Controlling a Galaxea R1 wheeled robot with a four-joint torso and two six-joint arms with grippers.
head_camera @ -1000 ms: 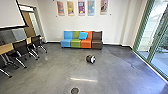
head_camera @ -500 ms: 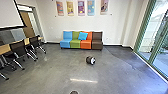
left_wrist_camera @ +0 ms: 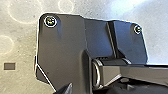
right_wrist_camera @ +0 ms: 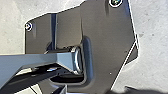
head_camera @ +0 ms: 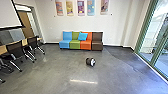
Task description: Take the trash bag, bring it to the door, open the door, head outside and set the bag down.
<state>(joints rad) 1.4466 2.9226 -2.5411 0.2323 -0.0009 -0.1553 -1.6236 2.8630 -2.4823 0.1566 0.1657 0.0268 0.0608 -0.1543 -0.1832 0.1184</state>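
A small rounded bundle [head_camera: 90,62], dark with a white end, lies on the floor ahead in the head view; I cannot tell whether it is the trash bag. Tall glass panels in green frames [head_camera: 156,53] stand along the right side, with daylight behind them; which part is the door is unclear. A dark tip of my left gripper [left_wrist_camera: 65,89] shows at the lower edge of the left wrist view. Likewise, a tip of my right gripper [right_wrist_camera: 61,89] shows low in the right wrist view.
A blue, green, orange and brown sofa [head_camera: 81,45] with a blue pillow [head_camera: 82,36] stands against the far wall. Black chairs [head_camera: 15,50] line a table [head_camera: 3,49] on the left. Behind them is a doorway [head_camera: 26,22]. Bright light streaks the grey floor.
The head camera has moved slightly forward and shifted its view; the chairs at left now sit nearer the picture's edge. The bundle still lies on the floor.
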